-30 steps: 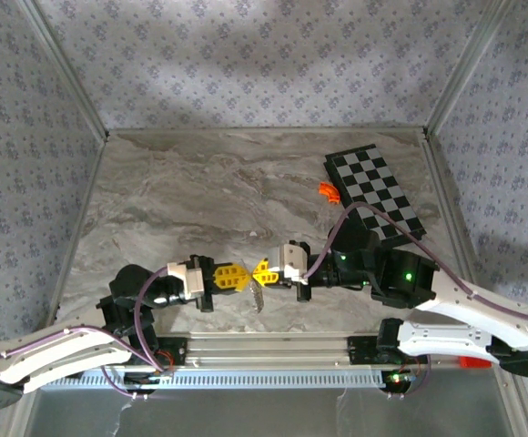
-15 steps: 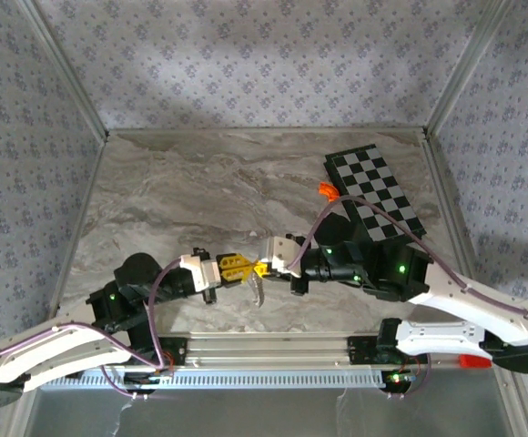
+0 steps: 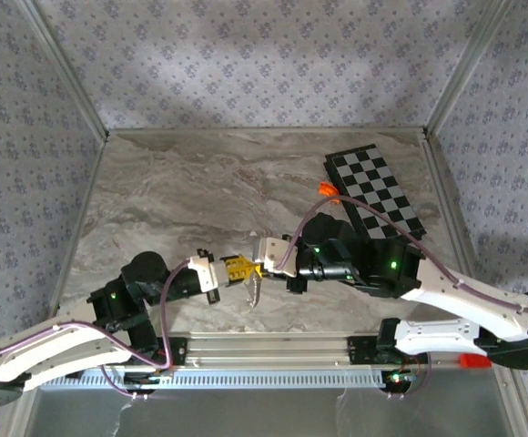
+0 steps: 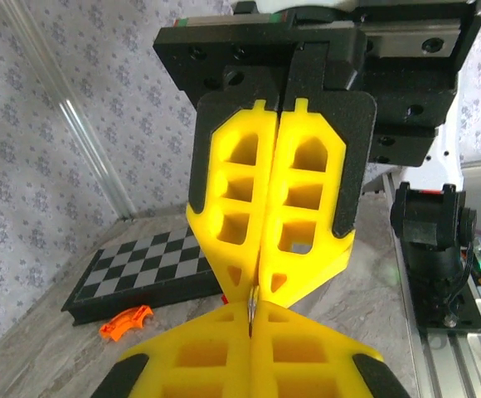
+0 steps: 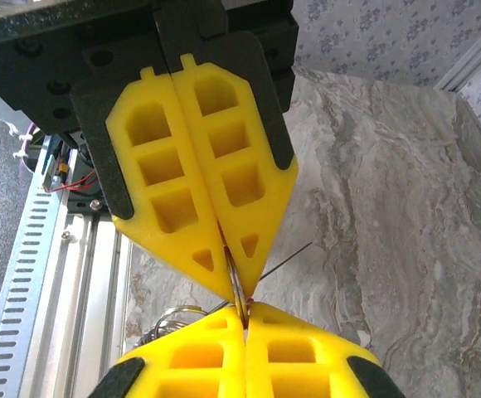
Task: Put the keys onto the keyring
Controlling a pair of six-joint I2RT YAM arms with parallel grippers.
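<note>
- Left gripper (image 3: 238, 269) and right gripper (image 3: 262, 269): they meet tip to tip above the near middle of the surface (image 3: 200, 191). This facing arrangement probably lets one side steady the ring while the other feeds a key onto it.
- Left gripper, wrist view (image 4: 253, 292): the yellow fingers (image 4: 294, 207) are pressed fully together. A thin metal sliver (image 4: 251, 303) is nipped at the tips, where the opposing fingers butt against them.
- Right gripper, wrist view (image 5: 236, 288): the fingers are closed to a hairline, with thin metal caught at the very tip. A fine wire (image 5: 284, 259) runs off to one side.
- Keyring (image 5: 174, 318): pale wire coils are visible just beside the junction, held off the surface.
- Hanging piece (image 3: 255, 291): a pale piece dangles directly beneath the joined tips. It cannot be told whether this is one of the keys or part of the ring, and no red head can be made out.
- Arm pose: both arms are raised and reach inward from their bases. The forearms converge, the wrists are roughly level, and the right elbow is folded back.
- Chessboard (image 3: 378, 187) and orange curved piece (image 3: 327, 190): both lie well apart at the far right and are not involved.
</note>
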